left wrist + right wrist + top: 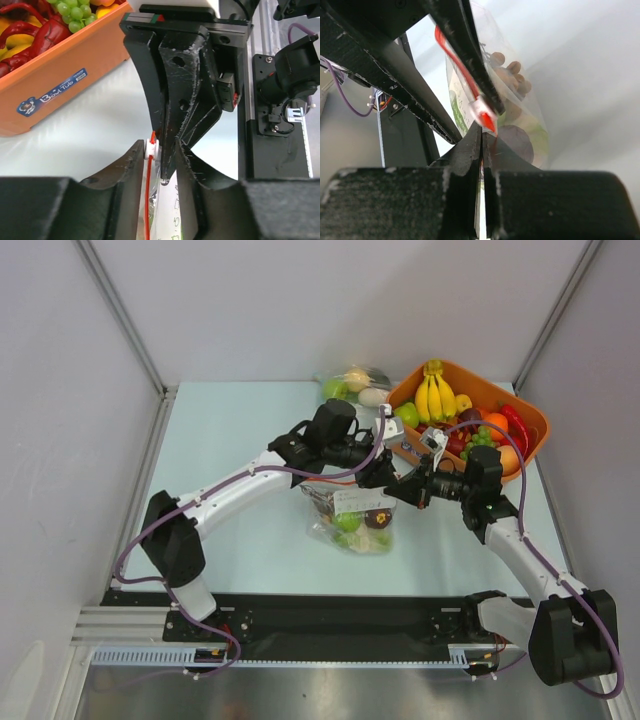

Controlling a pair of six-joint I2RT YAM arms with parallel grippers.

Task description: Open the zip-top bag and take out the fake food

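The zip-top bag point(350, 525) lies in the middle of the bench point(240, 420), with its mouth end raised to where the two arms meet. The fake food point(362, 521) is inside it.

The right tool point(482, 142) has its fingers pressed together on the bag's thin lip, just under the white slider point(151, 148). The left tool point(161, 155) has its fingers apart. They bracket the orange-red zip strip point(451, 54), the slider and the right tool's tips, and one finger touches the slider. It does not appear to be gripping anything.

The main risk is crowding, since both tools work the same short stretch of strip. A sideways pull could knock finger against finger or wedge the slider between them.

The right tool's hold is on slick film only, so a firm tug may let the lip slip out and drop the bag. If the left tool closes off the slider, a pull would drag the whole bag instead of parting the zip. Dragging could slide it toward the orange tub point(75, 55) or over the bench edge.

How much of the zip is open cannot be told.
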